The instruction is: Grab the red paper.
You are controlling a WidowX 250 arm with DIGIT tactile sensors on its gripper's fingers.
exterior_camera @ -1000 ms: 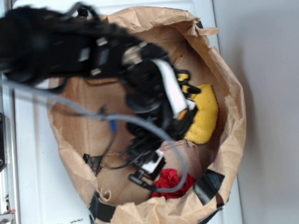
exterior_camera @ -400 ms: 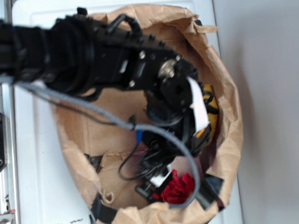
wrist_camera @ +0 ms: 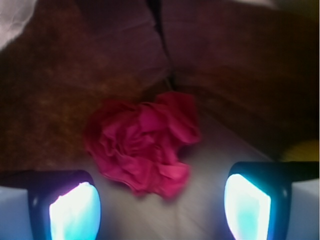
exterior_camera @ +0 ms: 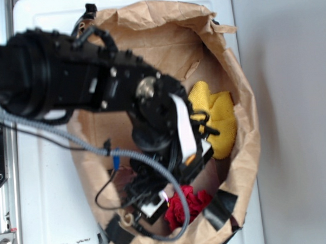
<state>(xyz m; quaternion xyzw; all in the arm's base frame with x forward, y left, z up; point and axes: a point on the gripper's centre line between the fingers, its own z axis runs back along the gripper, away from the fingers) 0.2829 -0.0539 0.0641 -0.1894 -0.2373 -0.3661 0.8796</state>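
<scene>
The red paper is a small crumpled wad lying on the floor of the big brown paper bag, at its near end. In the wrist view the red paper lies just ahead of the jaws, slightly left of centre. My gripper hangs inside the bag just left of the wad, partly covered by cables. In the wrist view my gripper is open and empty, with one glowing fingertip at the left and one at the right.
A yellow terry cloth lies inside the bag beyond the arm, to the right. The bag's crumpled walls rise around the gripper, with black tape on the near rim. The bag stands on a white surface.
The arm has swung left and lower in the exterior view. The yellow cloth, hidden a moment ago, shows again. The gripper end has shifted left of the red paper.
</scene>
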